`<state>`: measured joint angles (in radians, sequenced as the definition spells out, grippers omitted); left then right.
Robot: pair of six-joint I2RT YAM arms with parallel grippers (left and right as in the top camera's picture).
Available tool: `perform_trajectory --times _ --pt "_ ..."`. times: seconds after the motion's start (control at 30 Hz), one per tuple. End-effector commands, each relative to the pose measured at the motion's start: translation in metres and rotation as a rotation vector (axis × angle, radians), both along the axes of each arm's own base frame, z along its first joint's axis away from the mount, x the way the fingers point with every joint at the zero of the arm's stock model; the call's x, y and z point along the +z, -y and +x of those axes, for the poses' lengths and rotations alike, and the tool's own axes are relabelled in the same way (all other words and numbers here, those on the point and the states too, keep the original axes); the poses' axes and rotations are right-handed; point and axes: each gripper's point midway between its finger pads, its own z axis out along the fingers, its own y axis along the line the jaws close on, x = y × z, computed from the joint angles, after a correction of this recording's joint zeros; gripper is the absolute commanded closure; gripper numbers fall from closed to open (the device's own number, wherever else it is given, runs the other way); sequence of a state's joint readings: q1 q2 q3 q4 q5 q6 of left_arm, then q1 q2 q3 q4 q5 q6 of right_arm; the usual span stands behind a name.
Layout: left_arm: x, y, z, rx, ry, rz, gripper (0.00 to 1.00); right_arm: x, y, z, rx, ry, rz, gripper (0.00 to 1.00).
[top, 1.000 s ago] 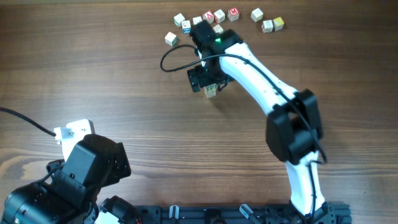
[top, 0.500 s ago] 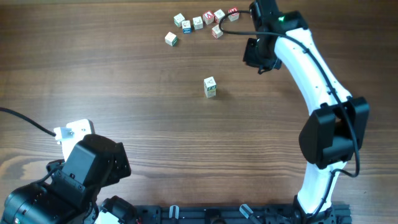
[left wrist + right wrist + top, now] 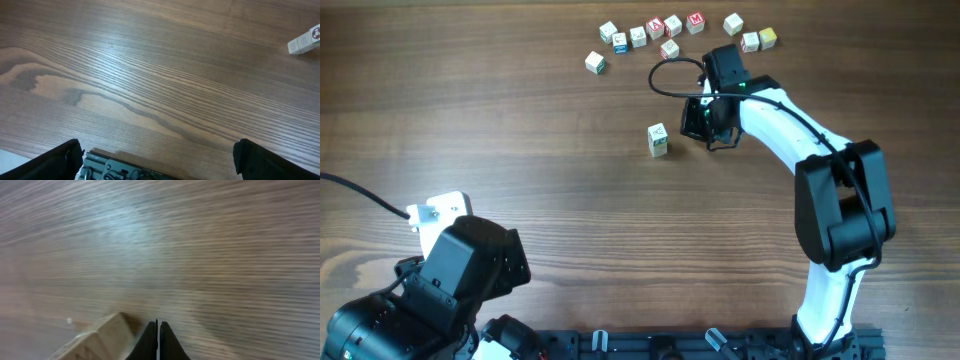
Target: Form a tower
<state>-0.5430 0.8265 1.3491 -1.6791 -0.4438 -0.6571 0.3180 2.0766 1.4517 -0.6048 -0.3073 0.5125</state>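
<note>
A scatter of loose letter cubes (image 3: 656,27) lies along the top edge of the overhead view on the wooden table (image 3: 500,130), with a stray cube (image 3: 594,62) at the left end of the group. In the left wrist view, a red-marked cube (image 3: 305,42) sits at the upper right.

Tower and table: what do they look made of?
Tower: likely wooden cubes, with pale matt faces and painted coloured marks. Table: wood or wood-look laminate, brown grain lines with a soft sheen; cannot tell which.
</note>
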Motion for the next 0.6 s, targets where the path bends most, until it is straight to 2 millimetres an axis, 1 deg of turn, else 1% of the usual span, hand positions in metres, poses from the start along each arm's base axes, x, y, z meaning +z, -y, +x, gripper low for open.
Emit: perform_trajectory --times 0.0,0.2,0.37,0.43,0.57 --pt "0.0 -0.001 0.0 0.013 0.004 -0.005 0.0 -0.013 -0.012 -0.012 0.012 -0.042 0.09 0.96" --pt "0.0 -0.001 0.0 0.013 0.004 -0.005 0.0 -0.026 -0.019 -0.021 0.013 -0.044 0.158 0.96" --pt "0.0 -0.001 0.0 0.013 0.004 -0.005 0.0 -0.026 -0.021 -0.023 0.03 -0.047 0.169 0.96" --pt "0.0 -0.001 0.0 0.013 0.004 -0.005 0.0 -0.023 -0.025 -0.025 0.06 -0.044 0.19 0.96" --pt "0.0 -0.001 0.0 0.013 0.004 -0.005 0.0 -0.023 -0.025 -0.025 0.061 -0.044 0.19 0.96"
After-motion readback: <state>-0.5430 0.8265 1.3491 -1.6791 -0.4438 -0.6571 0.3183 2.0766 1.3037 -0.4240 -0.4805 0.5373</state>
